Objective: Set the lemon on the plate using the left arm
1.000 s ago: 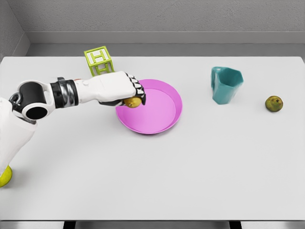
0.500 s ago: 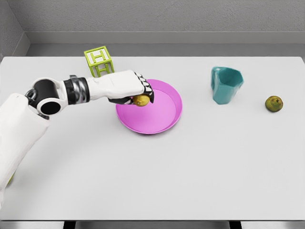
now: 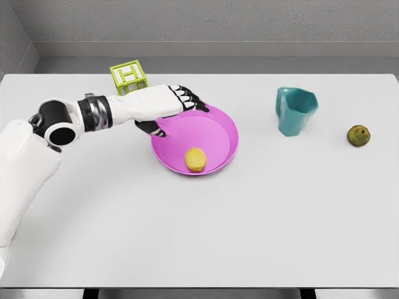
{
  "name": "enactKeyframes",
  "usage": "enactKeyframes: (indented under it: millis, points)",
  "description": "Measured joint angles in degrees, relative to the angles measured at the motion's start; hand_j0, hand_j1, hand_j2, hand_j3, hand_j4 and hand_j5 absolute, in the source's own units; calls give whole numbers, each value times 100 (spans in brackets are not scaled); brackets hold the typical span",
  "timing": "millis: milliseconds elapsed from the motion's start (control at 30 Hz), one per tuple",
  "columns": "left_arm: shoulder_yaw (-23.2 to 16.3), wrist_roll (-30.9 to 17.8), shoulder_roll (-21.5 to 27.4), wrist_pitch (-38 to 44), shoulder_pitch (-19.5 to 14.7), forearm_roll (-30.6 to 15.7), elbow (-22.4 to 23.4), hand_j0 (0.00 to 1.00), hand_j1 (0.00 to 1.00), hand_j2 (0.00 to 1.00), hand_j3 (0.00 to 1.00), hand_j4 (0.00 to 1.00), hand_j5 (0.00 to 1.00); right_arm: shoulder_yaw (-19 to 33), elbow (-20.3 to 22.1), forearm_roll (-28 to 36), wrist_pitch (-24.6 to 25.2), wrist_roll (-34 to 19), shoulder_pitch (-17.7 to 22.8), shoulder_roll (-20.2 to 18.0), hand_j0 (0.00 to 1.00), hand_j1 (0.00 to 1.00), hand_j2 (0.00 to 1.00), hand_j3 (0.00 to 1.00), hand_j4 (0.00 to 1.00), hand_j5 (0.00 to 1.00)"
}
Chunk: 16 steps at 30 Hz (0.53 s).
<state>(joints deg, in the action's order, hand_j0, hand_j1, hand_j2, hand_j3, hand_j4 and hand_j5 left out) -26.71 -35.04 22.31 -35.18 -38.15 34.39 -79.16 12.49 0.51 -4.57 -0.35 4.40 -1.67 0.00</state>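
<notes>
Lemon (image 3: 195,159): lying loose in the plate (image 3: 221,121), toward its front rim. My left hand (image 3: 167,109): fingers spread, empty, over the plate's back-left rim. Risk: lemon is round and near the low rim; clipping the plate while withdrawing could roll it onto the worktop (image 3: 249,218).

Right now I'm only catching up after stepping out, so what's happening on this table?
The robot's left hand hovers open over the far left edge of the pink plate, holding nothing. The lemon lies inside the plate near its front rim, so the placing looks done. A green letter block stands behind the arm, and a teal cup and another small greenish-yellow fruit sit off to the right. The right arm is out of view.
</notes>
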Motion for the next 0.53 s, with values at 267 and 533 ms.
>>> enactKeyframes:
  millis: [267,533]
  points:
    - [1302,-2,1119,-7,1072,-440,2,100,100,100,100,100,100,0,-1,0,0,0,0,0,100,100,100,100,100,100]
    - [2265,0,1725,2,1380,-674,79,100,100,100,100,100,100,0,0,0,0,0,0,0,100,100,100,100,100,100]
